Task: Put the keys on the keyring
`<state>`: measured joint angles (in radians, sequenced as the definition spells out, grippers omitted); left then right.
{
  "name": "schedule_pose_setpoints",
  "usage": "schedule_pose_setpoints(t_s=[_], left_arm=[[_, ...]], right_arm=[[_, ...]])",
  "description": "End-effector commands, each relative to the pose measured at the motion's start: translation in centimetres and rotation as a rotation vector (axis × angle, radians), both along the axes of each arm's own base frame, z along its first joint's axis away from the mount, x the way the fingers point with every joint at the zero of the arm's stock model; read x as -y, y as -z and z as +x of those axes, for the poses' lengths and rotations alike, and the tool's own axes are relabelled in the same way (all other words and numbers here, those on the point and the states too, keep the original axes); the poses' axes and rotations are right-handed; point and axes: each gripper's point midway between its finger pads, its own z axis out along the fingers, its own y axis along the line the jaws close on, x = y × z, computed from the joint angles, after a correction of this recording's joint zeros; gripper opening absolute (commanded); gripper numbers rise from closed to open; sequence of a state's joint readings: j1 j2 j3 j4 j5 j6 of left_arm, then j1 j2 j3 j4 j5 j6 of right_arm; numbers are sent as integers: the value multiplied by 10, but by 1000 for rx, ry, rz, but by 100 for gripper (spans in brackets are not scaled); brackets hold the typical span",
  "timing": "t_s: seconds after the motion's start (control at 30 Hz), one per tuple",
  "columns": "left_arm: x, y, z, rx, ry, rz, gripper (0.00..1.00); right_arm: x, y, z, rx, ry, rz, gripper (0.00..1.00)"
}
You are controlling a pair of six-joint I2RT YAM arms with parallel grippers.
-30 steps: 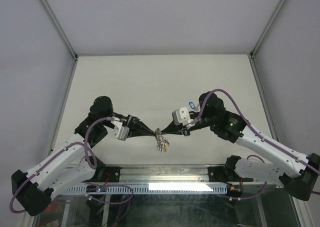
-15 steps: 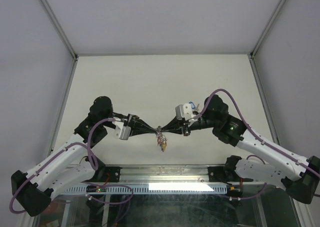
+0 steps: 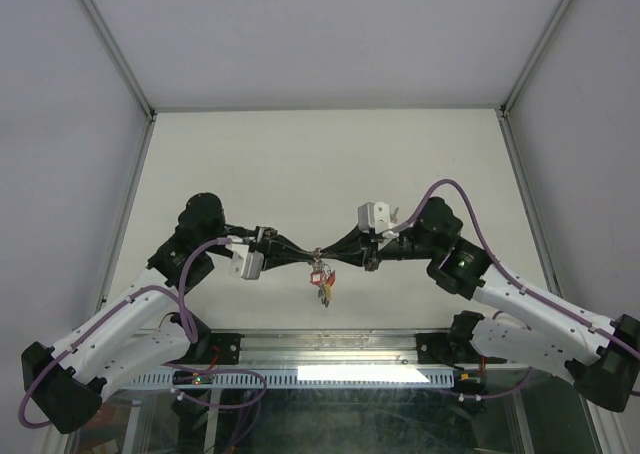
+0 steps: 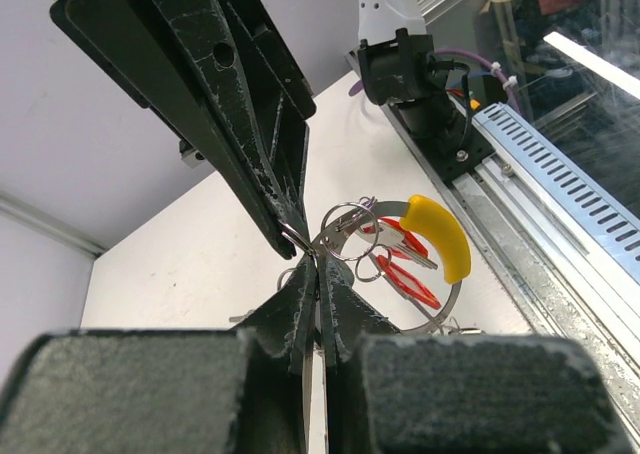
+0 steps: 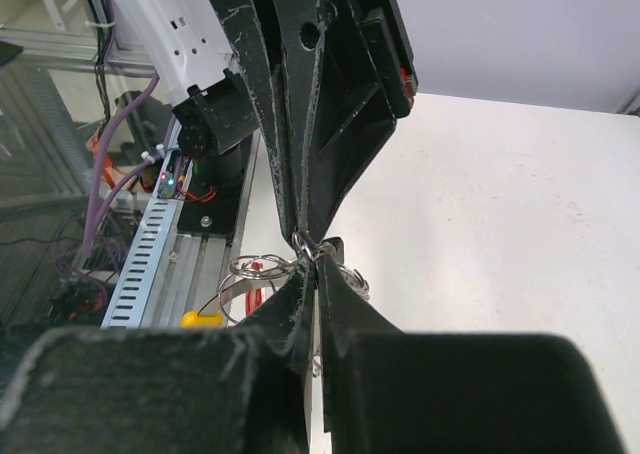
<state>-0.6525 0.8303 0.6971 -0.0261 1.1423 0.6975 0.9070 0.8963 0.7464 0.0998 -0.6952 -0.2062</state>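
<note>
In the top view my two grippers meet tip to tip above the table's near middle. The left gripper (image 3: 311, 255) is shut on the keyring (image 4: 452, 296), a silvery band with a yellow sleeve (image 4: 441, 236). The right gripper (image 3: 325, 257) is shut on a small wire loop (image 4: 291, 238) at the same spot. Red-tagged keys (image 4: 405, 274) hang inside the keyring, and the bunch (image 3: 322, 279) dangles just below both tips. In the right wrist view the keyring (image 5: 226, 299) and a red tag (image 5: 254, 273) show left of my fingers (image 5: 296, 299). No other tag colours can be made out.
The pale table (image 3: 320, 164) lies under and beyond the bunch. A metal rail with a cable duct (image 3: 330, 369) runs along the near edge, between the arm bases. Frame posts (image 3: 110, 44) rise at the table's far corners.
The right wrist has rolled and its arm has swung a little to the right. The meeting point has moved slightly toward the table's far side. Both grippers have stayed shut.
</note>
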Motion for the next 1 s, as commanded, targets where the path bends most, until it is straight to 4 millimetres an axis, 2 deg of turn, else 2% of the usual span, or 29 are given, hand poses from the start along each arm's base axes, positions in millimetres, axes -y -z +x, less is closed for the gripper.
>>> schedule_pose_setpoints(t_s=[0.0,0.6,0.77,0.97], left_arm=[[0,-7,5,49,-26,-22,0],[-4,-29,23,68,-182,-151,0],[-5,-37,25,50,-200,-186,22],[-12,-60,22,-5,-236,-317,26]], right_arm=[[3,-59,7,81,62,220,0],[12,-78,12,19,134,395,0],[15,-74,12,64,138,406,0],[19,-66,13,183,153,379,0]])
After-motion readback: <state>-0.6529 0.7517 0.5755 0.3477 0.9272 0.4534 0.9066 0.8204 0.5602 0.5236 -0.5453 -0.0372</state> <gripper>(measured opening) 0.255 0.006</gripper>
